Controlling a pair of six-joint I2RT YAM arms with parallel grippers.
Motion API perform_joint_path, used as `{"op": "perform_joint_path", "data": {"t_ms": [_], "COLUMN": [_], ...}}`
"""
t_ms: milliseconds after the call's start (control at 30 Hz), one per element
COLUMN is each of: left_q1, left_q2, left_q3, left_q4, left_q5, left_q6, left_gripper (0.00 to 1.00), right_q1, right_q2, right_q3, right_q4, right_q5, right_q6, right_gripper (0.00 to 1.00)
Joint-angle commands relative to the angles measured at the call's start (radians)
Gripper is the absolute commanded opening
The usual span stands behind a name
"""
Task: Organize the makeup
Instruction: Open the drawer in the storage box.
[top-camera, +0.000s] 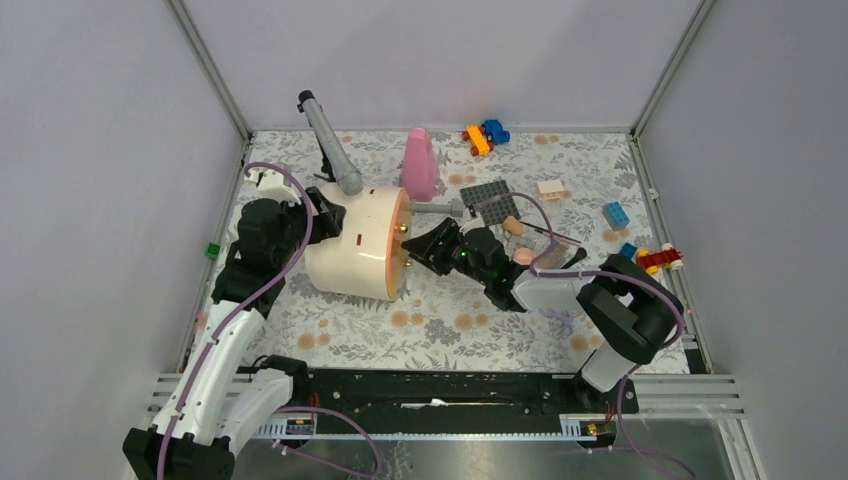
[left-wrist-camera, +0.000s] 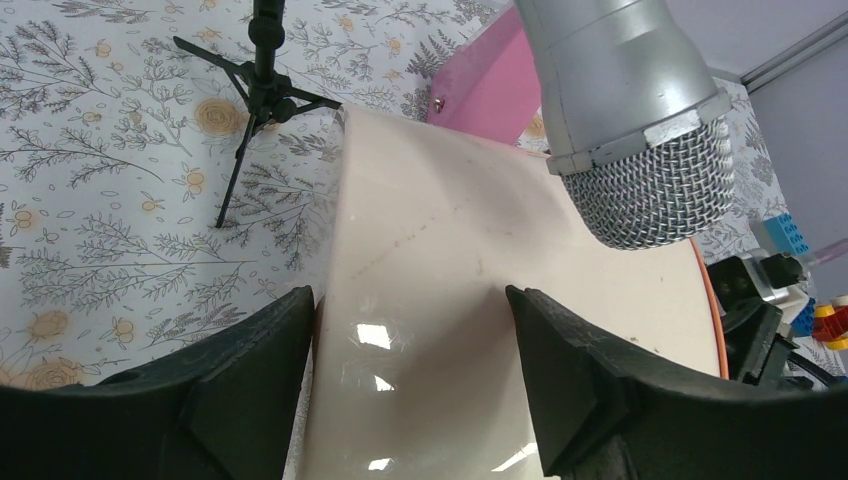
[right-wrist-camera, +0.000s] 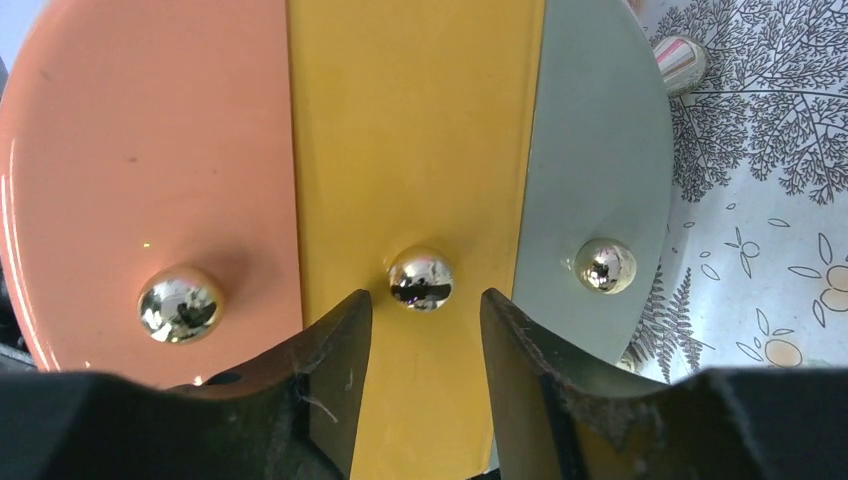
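Right wrist: end effector (right-wrist-camera: 425, 300) apart at knob (right-wrist-camera: 420, 277) of yellow drawer (right-wrist-camera: 415, 120), shut, contents hidden.

Pale grey walls (top-camera: 90, 150), floral tablecloth (top-camera: 450, 320)

Centre-left of top view is blocked by cream drum (top-camera: 350, 245) on its side; mic (top-camera: 330, 140) is angled over its upper-left edge, pink bottle (top-camera: 420, 165) just behind. Right of centre is crowded w/ grey plate (top-camera: 490, 198) & right arm (top-camera: 545, 285). Bare cloth (top-camera: 450, 325) is seen at lower centre. Middle knob (right-wrist-camera: 420, 275) is flanked by right gripper (right-wrist-camera: 425, 300), slim gaps either side.
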Motion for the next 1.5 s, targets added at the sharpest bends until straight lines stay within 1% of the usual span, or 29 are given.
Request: {"op": "perform_joint_path", "data": {"t_ms": [0, 100, 233, 267, 400, 467, 567, 700, 867, 1000, 1100, 1267, 1467], "left_q1": [-0.005, -0.003, -0.003, -0.003, -0.002, -0.002, -0.002, 0.000, 0.000, 0.001, 0.003, 0.004, 0.005], "left_q2": [0.041, 0.041, 0.042, 0.042, 0.040, 0.040, 0.040, 0.040, 0.040, 0.040, 0.042, 0.040, 0.040], "left_q3": [-0.045, -0.045, -0.045, -0.045, -0.045, -0.045, -0.045, -0.045, -0.044, -0.044, -0.044, -0.044, -0.044], "left_q4": [-0.168, -0.167, -0.167, -0.167, -0.167, -0.167, -0.167, -0.167, -0.167, -0.167, -0.167, -0.166, -0.167], "left_q5": [0.036, 0.038, 0.041, 0.042, 0.041, 0.039, 0.039, 0.034, 0.039, 0.039, 0.038, 0.037, 0.037], "left_q6": [0.039, 0.041, 0.041, 0.041, 0.041, 0.041, 0.041, 0.040, 0.040, 0.040, 0.040, 0.039, 0.039], "left_gripper": [0.71, 0.71, 0.71, 0.71, 0.71, 0.71, 0.71, 0.72, 0.72, 0.72, 0.72, 0.72, 0.72], "right_q1": [0.003, 0.003, 0.004, 0.004, 0.004, 0.002, -0.003, -0.007, -0.007, -0.006, -0.007, -0.007, -0.007], "right_q2": [0.052, 0.087, 0.118, 0.124, 0.130, 0.115, 0.063, -0.053, -0.259, -0.386, -0.453, -0.492, -0.528], "right_q3": [0.003, 0.001, 0.004, 0.004, -0.012, -0.032, -0.077, -0.159, -0.175, -0.197, -0.223, -0.255, -0.277], "right_q4": [0.169, 0.211, 0.256, 0.262, 0.317, 0.324, 0.290, 0.181, -0.087, -0.224, -0.277, -0.325, -0.364], "right_q5": [-0.033, -0.043, -0.054, -0.057, -0.064, -0.054, -0.017, 0.080, 0.221, 0.315, 0.359, 0.384, 0.430], "right_q6": [0.084, 0.097, 0.103, 0.105, 0.109, 0.105, 0.081, 0.037, -0.060, -0.100, -0.109, -0.113, -0.118], "right_gripper": [0.49, 0.46, 0.37, 0.36, 0.19, 0.16, 0.15, 0.14, 0.14, 0.14, 0.14, 0.15, 0.21]}}
